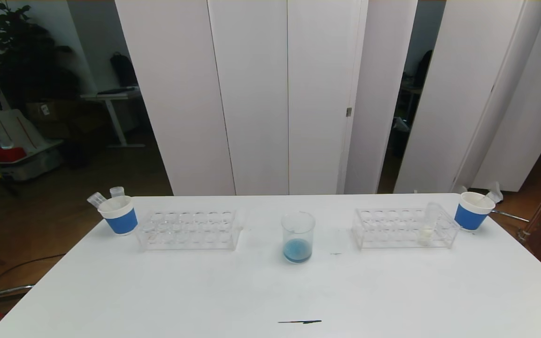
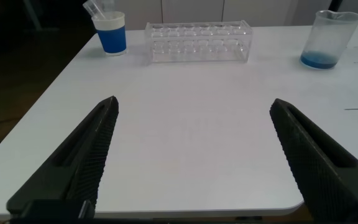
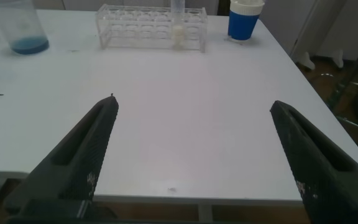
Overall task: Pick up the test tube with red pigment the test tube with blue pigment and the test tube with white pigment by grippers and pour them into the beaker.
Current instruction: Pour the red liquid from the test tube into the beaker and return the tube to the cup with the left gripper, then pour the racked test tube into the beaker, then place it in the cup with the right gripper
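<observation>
- While both grippers, left gripper (image 2: 191, 155) and right gripper (image 3: 191, 155), hang spread wide at the table's (image 1: 270, 291) near edge, nothing is held.
- The test tube with white pigment (image 1: 428, 225) stands upright in the clear rack (image 1: 404, 228) near the far right corner; it looks light, slippery and fragile, best pinched gently at its upper wall.
- The beaker (image 1: 297, 237) sits mid-table, blue inside.

Neither arm shows in the head view. The left gripper (image 2: 191, 155) shows only in its own wrist view: its two dark fingers (image 2: 79, 165) stand wide apart and there is nothing between them. It is held low, at the near edge of the table (image 2: 185, 137), on the left side. The right gripper (image 3: 191, 155) is in the same pose on the right side, its fingers (image 3: 316, 162) also spread wide with nothing between them. Both grippers point forward across the table and touch nothing.
</observation>
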{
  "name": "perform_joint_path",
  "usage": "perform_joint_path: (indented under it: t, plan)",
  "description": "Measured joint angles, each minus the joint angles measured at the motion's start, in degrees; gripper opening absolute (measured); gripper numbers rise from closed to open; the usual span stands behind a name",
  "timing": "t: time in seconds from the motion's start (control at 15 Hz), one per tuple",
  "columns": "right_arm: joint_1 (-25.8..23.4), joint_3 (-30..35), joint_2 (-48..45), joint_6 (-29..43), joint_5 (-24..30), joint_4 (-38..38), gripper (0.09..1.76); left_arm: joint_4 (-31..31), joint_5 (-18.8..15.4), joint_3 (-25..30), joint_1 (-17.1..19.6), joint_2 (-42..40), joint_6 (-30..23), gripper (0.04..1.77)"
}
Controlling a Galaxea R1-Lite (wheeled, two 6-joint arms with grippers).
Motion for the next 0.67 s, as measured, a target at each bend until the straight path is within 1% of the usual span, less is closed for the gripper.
perform_joint_path:
  t: [0.67]
  plan:
    - [0.0,0.0,0.0,-0.02,0.02,-0.02,1.75,0.0,-0.02,-0.02,0.0,0.02,0.0,1.74]
